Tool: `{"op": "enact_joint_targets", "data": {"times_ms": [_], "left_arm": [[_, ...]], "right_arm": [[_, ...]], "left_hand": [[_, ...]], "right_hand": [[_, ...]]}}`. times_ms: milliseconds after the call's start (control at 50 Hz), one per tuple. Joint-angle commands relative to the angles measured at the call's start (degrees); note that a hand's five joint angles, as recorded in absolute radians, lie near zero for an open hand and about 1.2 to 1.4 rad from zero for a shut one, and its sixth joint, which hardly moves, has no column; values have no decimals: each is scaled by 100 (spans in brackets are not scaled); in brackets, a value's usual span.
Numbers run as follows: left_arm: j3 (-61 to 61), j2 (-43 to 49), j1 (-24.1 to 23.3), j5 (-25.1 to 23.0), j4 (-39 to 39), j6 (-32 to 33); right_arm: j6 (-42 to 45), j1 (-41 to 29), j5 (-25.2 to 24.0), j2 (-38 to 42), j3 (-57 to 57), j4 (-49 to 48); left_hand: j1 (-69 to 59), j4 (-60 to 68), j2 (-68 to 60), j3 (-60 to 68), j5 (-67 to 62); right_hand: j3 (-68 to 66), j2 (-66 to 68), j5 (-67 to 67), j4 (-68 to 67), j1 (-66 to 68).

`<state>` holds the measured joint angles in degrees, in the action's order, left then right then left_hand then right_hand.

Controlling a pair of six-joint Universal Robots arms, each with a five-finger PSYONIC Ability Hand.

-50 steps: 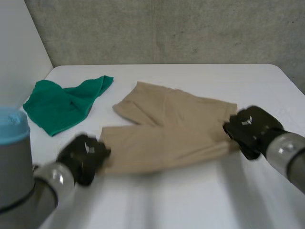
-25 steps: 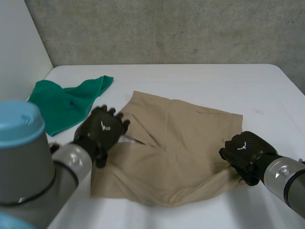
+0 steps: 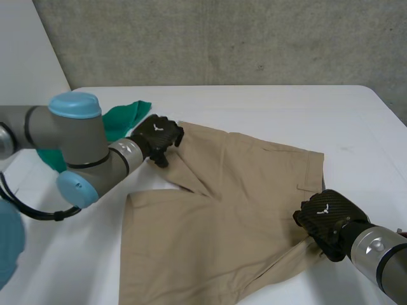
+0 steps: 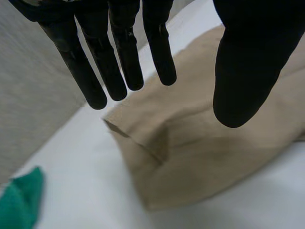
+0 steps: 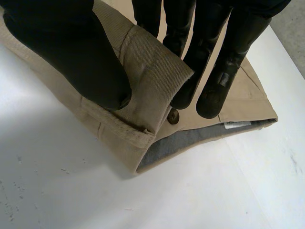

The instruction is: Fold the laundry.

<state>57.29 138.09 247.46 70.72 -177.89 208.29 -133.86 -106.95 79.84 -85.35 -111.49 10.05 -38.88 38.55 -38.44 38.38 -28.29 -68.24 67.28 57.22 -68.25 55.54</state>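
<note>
Tan shorts lie spread on the white table, with one leg toward the far left and one toward the near left. My left hand hovers over the far leg's hem, fingers straight and thumb apart, holding nothing; the tan cloth lies below its fingertips. At the shorts' near right my right hand has the waistband pinched between thumb and fingers, a button showing just under the fold.
A green cloth lies crumpled at the far left, partly behind my left arm, and appears beyond the shorts' hem in the left wrist view. A grey wall stands behind the table, and bare tabletop stretches along the far and right sides.
My left hand let go of the near leg and swung away to the far leg's hem, fingers straightening. The shorts spread wider. My right hand drew the waistband toward the near edge.
</note>
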Motion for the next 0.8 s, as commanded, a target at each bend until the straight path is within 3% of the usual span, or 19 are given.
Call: {"op": "enact_joint_targets", "data": {"times_ms": [20,260,400,500,680,800], "left_arm": [[-429,587,39,-173,132,-122],[-596,860,65,-164,132,-87],[-465,729,57,81,132,-69],[-26,237,57,590,-78,19],[941,-405,48,864,-351,598],[1548,-599,13,1303,-387,977]], "right_arm": [[0,25,-3,0,-57,-82],[0,17,5,0,-109,-170],[0,17,5,0,-109,-205],[0,17,5,0,-109,-223],[-9,17,5,0,-109,-223],[-9,-1,5,-8,-109,-223]], "left_hand": [[-548,581,-592,599,-607],[-362,395,-406,413,-421],[-4109,4142,-4153,4159,-4168],[-4112,4145,-4156,4162,-4171],[-4112,4145,-4156,4162,-4171],[-4112,4145,-4156,4162,-4171]], "right_hand": [[-1176,1273,1278,-1175,2446],[-1176,1273,1278,-1175,2446],[-1176,1273,1278,-1175,2446],[-1176,1273,1278,-1175,2446],[-1176,1273,1278,-1175,2446],[-1176,1273,1278,-1175,2446]]}}
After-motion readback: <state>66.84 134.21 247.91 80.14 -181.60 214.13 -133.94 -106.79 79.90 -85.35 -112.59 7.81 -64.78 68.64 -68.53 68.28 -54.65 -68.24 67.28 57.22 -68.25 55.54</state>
